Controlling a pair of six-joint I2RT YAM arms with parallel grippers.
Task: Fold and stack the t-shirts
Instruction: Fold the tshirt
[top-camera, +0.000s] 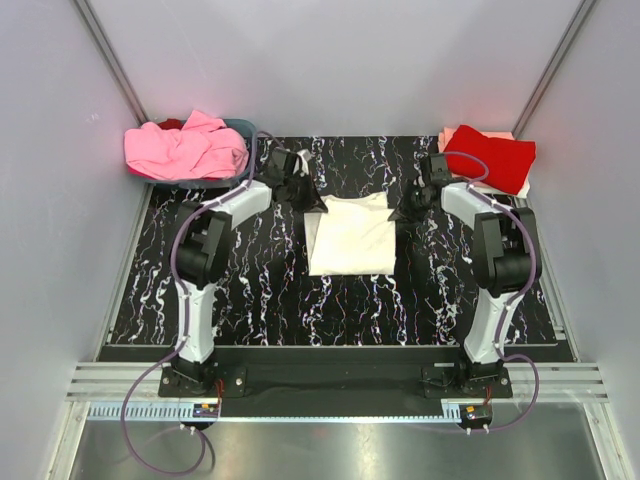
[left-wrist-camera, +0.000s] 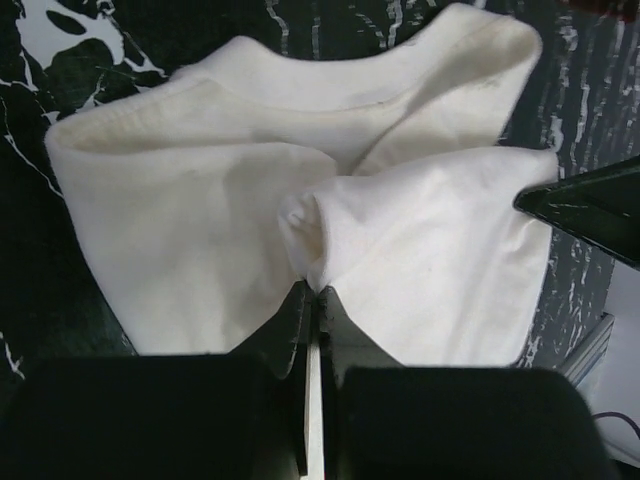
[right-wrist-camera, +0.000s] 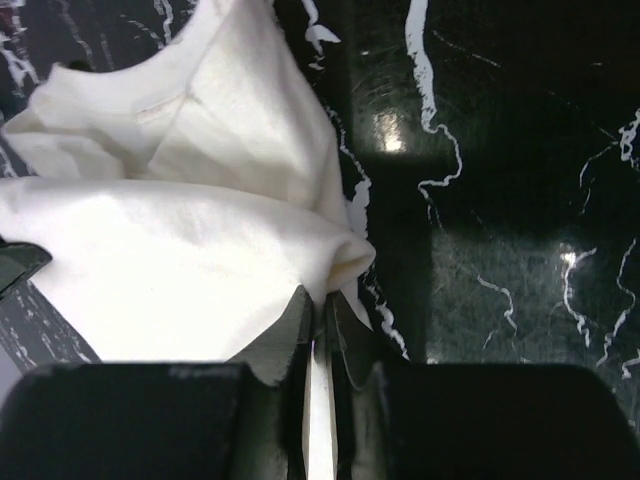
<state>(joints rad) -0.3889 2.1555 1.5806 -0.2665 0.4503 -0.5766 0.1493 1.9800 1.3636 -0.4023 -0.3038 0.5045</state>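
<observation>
Shirt (top-camera: 350, 235), cream, soft and limp: left fingers (left-wrist-camera: 288, 345) and right fingers (right-wrist-camera: 288, 335) each pinch a bunched fold at its far corners; cloth likely sags between grips.

The top view looks down from high behind the arms (top-camera: 200, 270), their bases at 6 o'clock, taking in the whole surface (top-camera: 250, 300); the cream shirt (top-camera: 350, 235) lies mid-frame; each wrist view sits very close, looking out past its own claw at 6 o'clock, left claw (left-wrist-camera: 313, 290) and right claw (right-wrist-camera: 320, 295) alike; all three views share the shirt.
</observation>
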